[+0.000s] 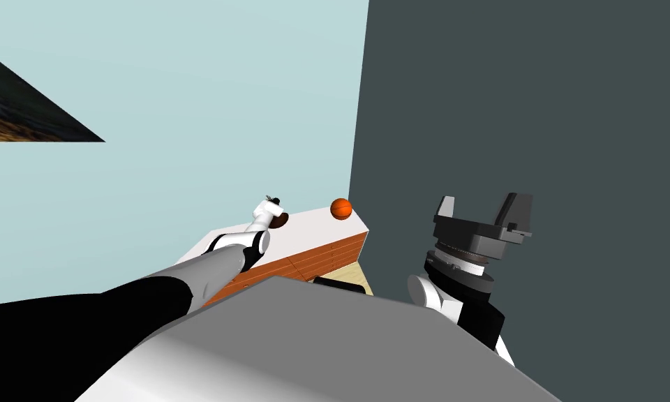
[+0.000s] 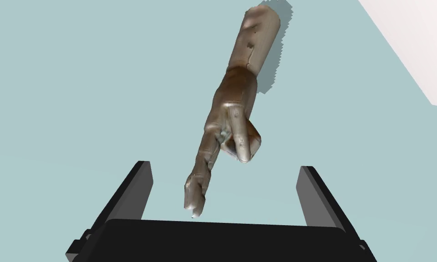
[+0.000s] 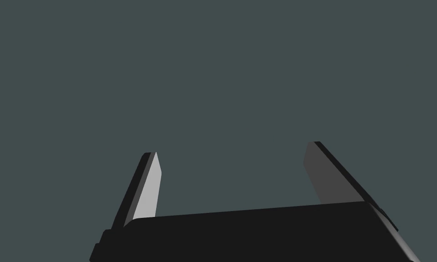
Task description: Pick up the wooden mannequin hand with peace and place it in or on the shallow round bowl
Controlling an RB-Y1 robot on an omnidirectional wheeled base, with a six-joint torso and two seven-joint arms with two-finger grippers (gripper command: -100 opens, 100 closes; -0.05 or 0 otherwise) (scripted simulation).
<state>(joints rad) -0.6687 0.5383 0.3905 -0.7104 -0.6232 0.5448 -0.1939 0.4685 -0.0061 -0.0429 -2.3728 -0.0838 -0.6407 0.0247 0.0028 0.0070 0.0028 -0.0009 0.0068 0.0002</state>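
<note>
Left end effector (image 2: pixel 224 166), fingers (image 2: pixel 133 191) wide — mannequin hand (image 2: pixel 233 109) between them

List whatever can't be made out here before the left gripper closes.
- Head view: the brown shape beside the left gripper is too small to identify.
- Left wrist view: the mannequin hand has its extended fingers overlapping from this angle, so their count is unclear.
- Left wrist view: whether it touches the pale blue surface behind it cannot be judged.
</note>
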